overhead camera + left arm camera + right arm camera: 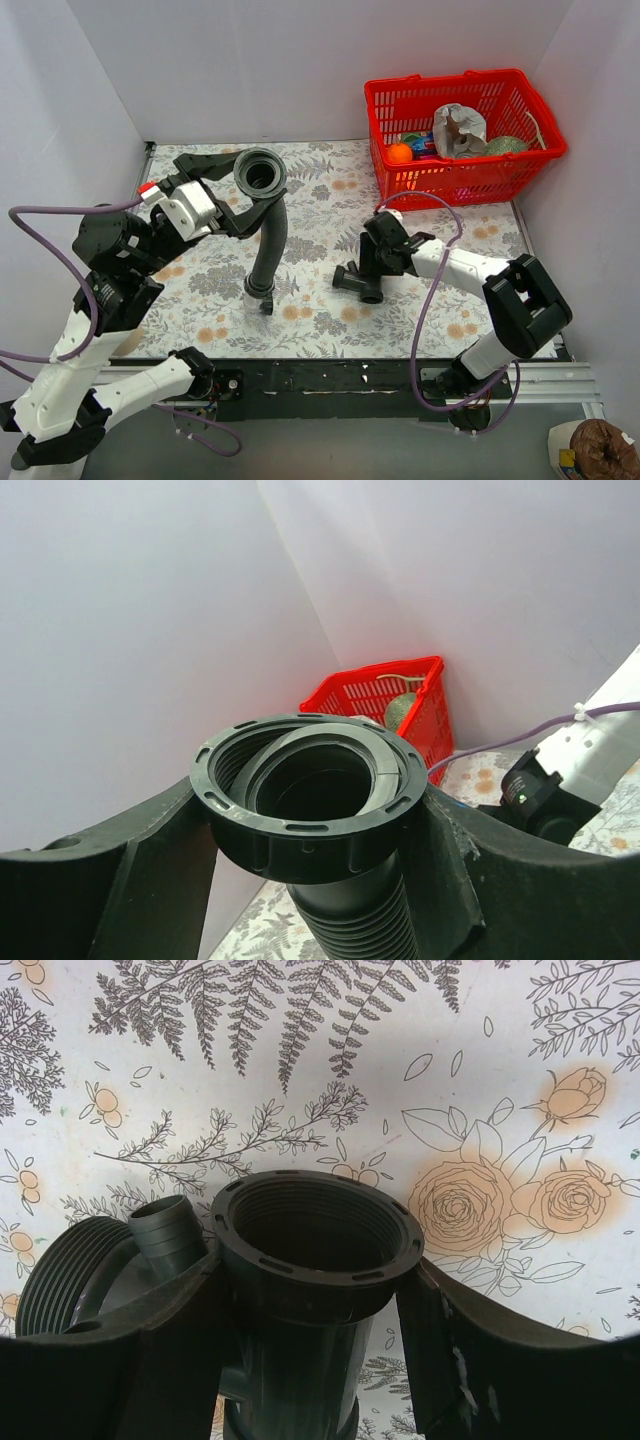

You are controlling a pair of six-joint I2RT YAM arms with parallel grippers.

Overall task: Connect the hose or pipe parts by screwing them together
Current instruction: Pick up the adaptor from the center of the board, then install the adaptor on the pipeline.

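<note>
Far to the left of the red basket (455, 180), your left tool (240, 192) is clamped on the black ribbed hose (272, 245) just under its threaded collar. It holds that end up with the mouth open to the camera, while the far collar rests on the tabletop (320, 190). Nearer the basket, in front of its left corner, the grey T-shaped fitting (358, 283) lies on the tabletop with your right tool (368, 268) astride it. The wrist view shows a finger on either side of the threaded socket, but I cannot tell whether both bear on it. In my judgement the step in hand is securing the fitting. Seat the fingers squarely on the body below the socket and leave the threads free. Confirm a firm hold before lifting, then bring the two axes into line before turning, or the threads may cross. Count: one hose, one fitting, two tools, one basket.
</note>
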